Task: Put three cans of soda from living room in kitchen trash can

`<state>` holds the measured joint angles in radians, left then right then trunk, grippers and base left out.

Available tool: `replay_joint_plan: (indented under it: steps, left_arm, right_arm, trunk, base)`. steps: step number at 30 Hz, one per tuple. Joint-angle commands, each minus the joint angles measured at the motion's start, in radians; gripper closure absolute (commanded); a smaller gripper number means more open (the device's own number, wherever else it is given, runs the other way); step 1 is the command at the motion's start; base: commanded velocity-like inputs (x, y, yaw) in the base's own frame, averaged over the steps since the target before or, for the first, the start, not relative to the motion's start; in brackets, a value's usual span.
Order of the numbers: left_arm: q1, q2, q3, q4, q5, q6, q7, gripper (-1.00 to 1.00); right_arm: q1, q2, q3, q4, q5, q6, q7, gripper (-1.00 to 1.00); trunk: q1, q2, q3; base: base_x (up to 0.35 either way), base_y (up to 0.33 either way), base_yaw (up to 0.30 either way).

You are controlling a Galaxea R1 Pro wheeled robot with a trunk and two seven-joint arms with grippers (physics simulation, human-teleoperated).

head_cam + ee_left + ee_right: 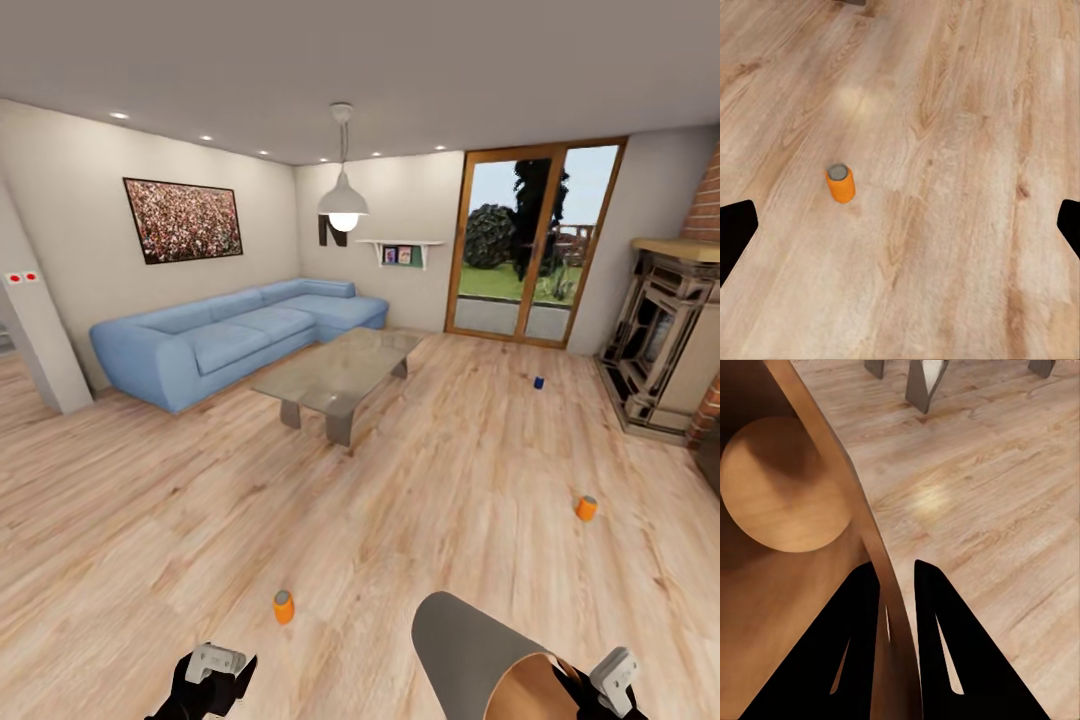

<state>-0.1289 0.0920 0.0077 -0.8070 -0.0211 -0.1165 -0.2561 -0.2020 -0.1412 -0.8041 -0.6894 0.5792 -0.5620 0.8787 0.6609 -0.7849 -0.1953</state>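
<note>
Three soda cans stand on the living room's wood floor: an orange can (284, 606) (840, 183) just ahead of my left gripper (216, 672), a second orange can (586, 508) off to the right, and a dark blue can (538, 382) far off near the glass doors. My left gripper (900, 232) is open and empty above the floor, with the near orange can ahead of it and apart from it. My right gripper (608, 684) (898, 607) is shut on the wall of the trash can (478, 648). The bin is tilted on its side, with its coppery-brown inside (784, 487) showing.
A glass coffee table (340, 372) stands mid-room in front of a blue corner sofa (230, 335). The brick fireplace (665, 340) is at the right and wood-framed glass doors (530, 240) at the back. A white wall corner (40, 340) stands at the left.
</note>
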Motion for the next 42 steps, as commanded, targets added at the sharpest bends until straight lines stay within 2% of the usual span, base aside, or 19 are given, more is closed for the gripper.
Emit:
replay_joint_plan:
  steps: [1, 9, 36, 42]
  left_arm:
    - [0.0, 0.0, 0.0, 0.0, 0.0, 0.0, 0.0, -1.0]
    - [0.0, 0.0, 0.0, 0.0, 0.0, 0.0, 0.001, -1.0]
    - [0.0, 0.0, 0.0, 0.0, 0.0, 0.004, 0.0, -1.0]
    - [0.0, 0.0, 0.0, 0.0, 0.0, 0.004, 0.0, -1.0]
  right_arm:
    - [0.0, 0.0, -0.001, -0.001, -0.01, 0.004, 0.011, 1.0]
    - [0.0, 0.0, -0.001, -0.001, -0.01, 0.004, 0.011, 1.0]
    - [0.0, -0.001, -0.001, -0.001, -0.01, 0.005, -0.012, 1.0]
    - [0.0, 0.004, -0.001, -0.001, -0.01, 0.005, -0.013, 1.0]
  trunk:
    - [0.0, 0.0, 0.0]
    - [0.0, 0.0, 0.002]
    - [0.0, 0.0, 0.023]
    - [0.0, 0.0, 0.026]
  base:
    - [0.299, 0.193, -0.024]
    - [0.299, 0.193, -0.137]
    - [0.297, 0.195, -0.226]
    - [0.128, 0.093, -0.108]
